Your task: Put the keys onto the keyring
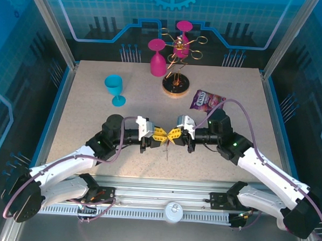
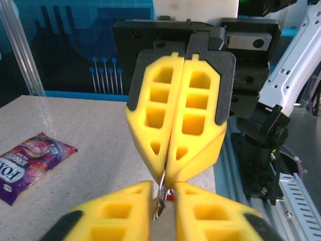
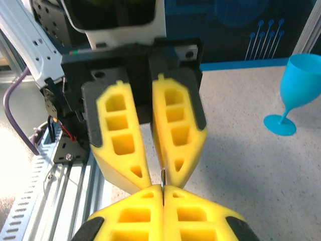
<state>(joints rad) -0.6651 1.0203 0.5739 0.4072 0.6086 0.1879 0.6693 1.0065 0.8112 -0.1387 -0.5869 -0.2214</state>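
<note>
While both meet tip to tip mid-table, the right gripper (image 1: pixel 171 135) has its jaws pressed tight on a thin silver metal bit (image 2: pixel 161 193), and the left gripper (image 1: pixel 163 135) jaws sit slightly spread around it.

A speckled beige counter (image 1: pixel 85 122) takes up the middle of the top view. In its upper left part stands a blue plastic goblet (image 1: pixel 115 89). At upper centre sits a gold wire rack on a round wooden base (image 1: pixel 176 84). One pink plastic goblet (image 1: pixel 157 58) stands just left of it, and a second pink goblet (image 1: pixel 183 25) sits on its upper part. A purple foil snack packet (image 1: pixel 207 100) lies just right of the base. Below these, at centre, the left hand (image 1: pixel 163 134) and right hand (image 1: pixel 171 134) meet tip to tip over the counter. The keys (image 2: pixel 160 197), a tiny red plastic tag on small silver metal rings, are between their fingertips.
</note>
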